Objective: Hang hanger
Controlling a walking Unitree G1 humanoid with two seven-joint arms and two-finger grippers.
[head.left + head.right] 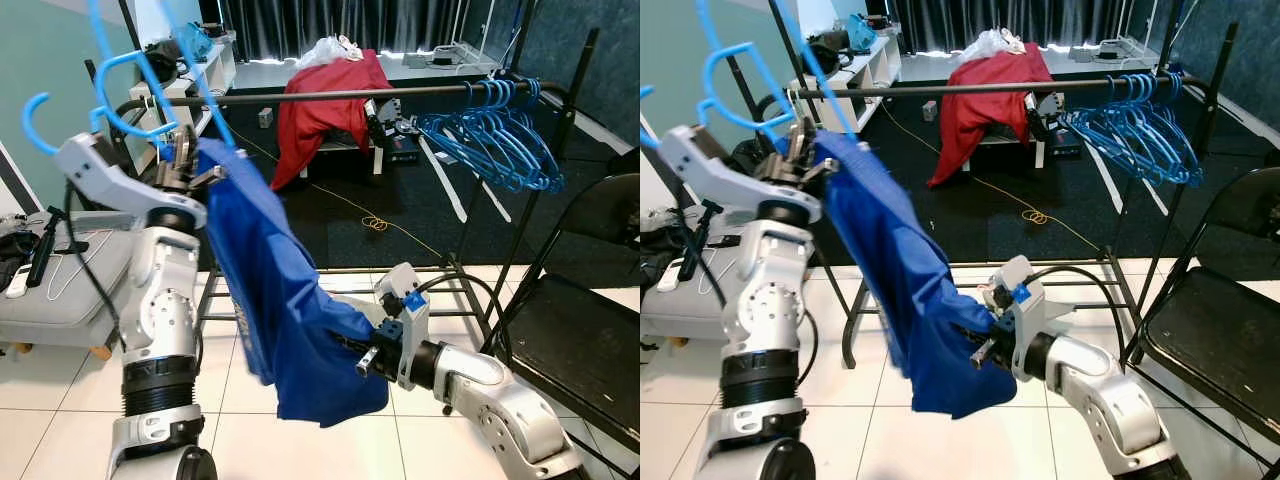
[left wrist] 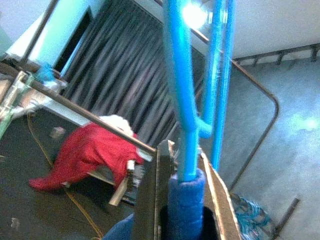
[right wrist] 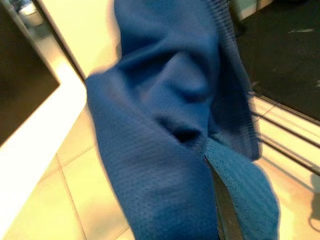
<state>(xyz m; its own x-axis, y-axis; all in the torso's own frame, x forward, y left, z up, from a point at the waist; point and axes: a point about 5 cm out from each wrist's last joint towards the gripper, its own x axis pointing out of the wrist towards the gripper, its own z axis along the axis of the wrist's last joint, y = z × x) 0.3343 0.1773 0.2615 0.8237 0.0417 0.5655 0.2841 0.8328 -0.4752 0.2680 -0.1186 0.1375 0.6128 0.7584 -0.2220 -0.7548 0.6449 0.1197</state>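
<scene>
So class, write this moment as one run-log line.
left gripper: raised, shut on blue hanger | blue shirt: draped from hanger | right gripper: low, shut on shirt hem | rail: ahead, hanger not hung

No readable text, labels, brands or numbers could be made out anywhere in these shots, tbh. The white print on the blue shirt [image 1: 285, 300] could not be read, and nothing legible was spotted on the blue hanger [image 2: 192, 100] or the silver arms either.
</scene>
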